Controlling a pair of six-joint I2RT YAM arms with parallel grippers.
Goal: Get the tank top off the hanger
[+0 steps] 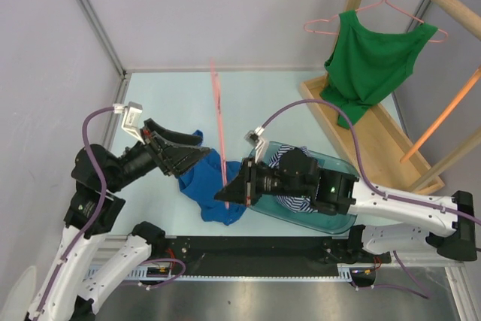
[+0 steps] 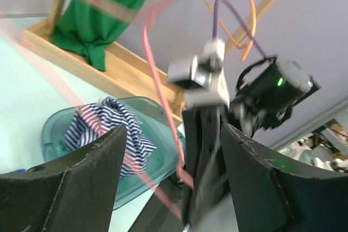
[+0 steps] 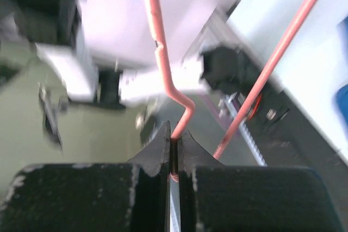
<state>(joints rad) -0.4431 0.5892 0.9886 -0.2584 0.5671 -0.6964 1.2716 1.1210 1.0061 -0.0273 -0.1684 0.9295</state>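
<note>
Teal bin (image 1: 340, 165) at the tabletop's near edge holds a striped garment (image 2: 100, 119). Right gripper (image 3: 174, 153) pinches pink hanger (image 1: 217, 103); left gripper (image 1: 204, 145) spread above blue tank top (image 1: 203, 187).

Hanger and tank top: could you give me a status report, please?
Right gripper shut on pink hanger. Left gripper open over blue top. Top on table, hanger looks bare. Nothing blocking.
</note>
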